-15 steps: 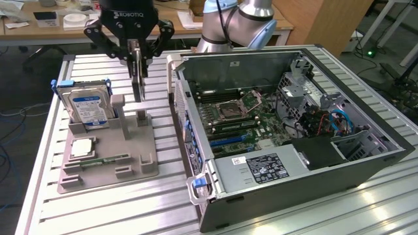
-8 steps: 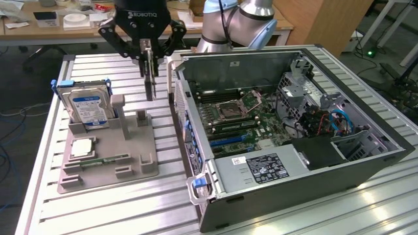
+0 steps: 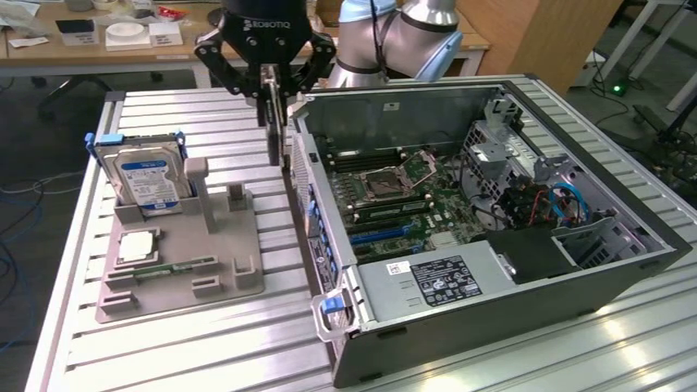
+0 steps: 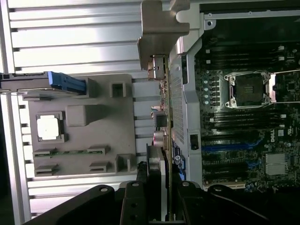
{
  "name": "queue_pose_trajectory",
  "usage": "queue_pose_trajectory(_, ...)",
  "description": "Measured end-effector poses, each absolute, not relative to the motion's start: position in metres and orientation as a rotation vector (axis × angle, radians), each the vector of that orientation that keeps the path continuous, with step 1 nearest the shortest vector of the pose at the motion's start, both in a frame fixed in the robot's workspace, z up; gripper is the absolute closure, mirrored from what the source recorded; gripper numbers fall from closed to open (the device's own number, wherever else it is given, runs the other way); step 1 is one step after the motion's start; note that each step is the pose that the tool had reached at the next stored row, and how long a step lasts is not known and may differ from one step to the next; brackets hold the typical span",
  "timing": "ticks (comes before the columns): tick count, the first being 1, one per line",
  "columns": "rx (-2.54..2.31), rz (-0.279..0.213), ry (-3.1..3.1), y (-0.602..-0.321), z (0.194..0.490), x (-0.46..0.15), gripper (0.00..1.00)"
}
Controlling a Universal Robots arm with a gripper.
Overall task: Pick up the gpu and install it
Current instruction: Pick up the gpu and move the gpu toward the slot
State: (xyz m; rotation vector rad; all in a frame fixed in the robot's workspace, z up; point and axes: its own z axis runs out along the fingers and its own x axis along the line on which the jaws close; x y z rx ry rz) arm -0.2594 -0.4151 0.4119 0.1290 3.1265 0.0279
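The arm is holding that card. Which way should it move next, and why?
Probably sideways, over the case wall. The gripper holds the gpu upright outside the case, right beside that wall, while the slots lie inside.

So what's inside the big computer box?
A green motherboard with a processor socket, blue cables and a grey power supply. Whatever lies under the power supply is covered.

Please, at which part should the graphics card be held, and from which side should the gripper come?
Its top edge, from above, one finger on each flat face. The graphics card hangs upright and thin, so its broad faces suit pinching; the gripper holds it that way beside the computer case.
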Motion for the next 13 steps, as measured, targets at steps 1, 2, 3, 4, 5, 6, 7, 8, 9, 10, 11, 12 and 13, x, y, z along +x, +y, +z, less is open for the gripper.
queue_pose_trajectory(1, 0.129, 0.028, 3.127, -0.415, 0.412, -0.256, 0.72)
queue_pose_trajectory(2, 0.129, 0.028, 3.127, -0.415, 0.412, -0.254, 0.72)
queue_pose_trajectory(3, 0.129, 0.028, 3.127, -0.415, 0.412, -0.251, 0.72)
queue_pose_trajectory(4, 0.129, 0.028, 3.127, -0.415, 0.412, -0.248, 0.72)
queue_pose_trajectory(5, 0.129, 0.028, 3.127, -0.415, 0.412, -0.245, 0.72)
queue_pose_trajectory(6, 0.129, 0.028, 3.126, -0.415, 0.412, -0.242, 0.72)
queue_pose_trajectory(7, 0.129, 0.028, 3.127, -0.415, 0.412, -0.239, 0.72)
queue_pose_trajectory(8, 0.129, 0.028, 3.126, -0.415, 0.412, -0.237, 0.72)
queue_pose_trajectory(9, 0.129, 0.028, 3.127, -0.415, 0.412, -0.234, 0.72)
queue_pose_trajectory(10, 0.129, 0.028, 3.127, -0.415, 0.411, -0.232, 0.72)
queue_pose_trajectory(11, 0.129, 0.028, 3.127, -0.415, 0.411, -0.23, 0.72)
queue_pose_trajectory(12, 0.129, 0.028, 3.127, -0.415, 0.411, -0.227, 0.72)
queue_pose_trajectory(13, 0.129, 0.028, 3.127, -0.415, 0.411, -0.225, 0.72)
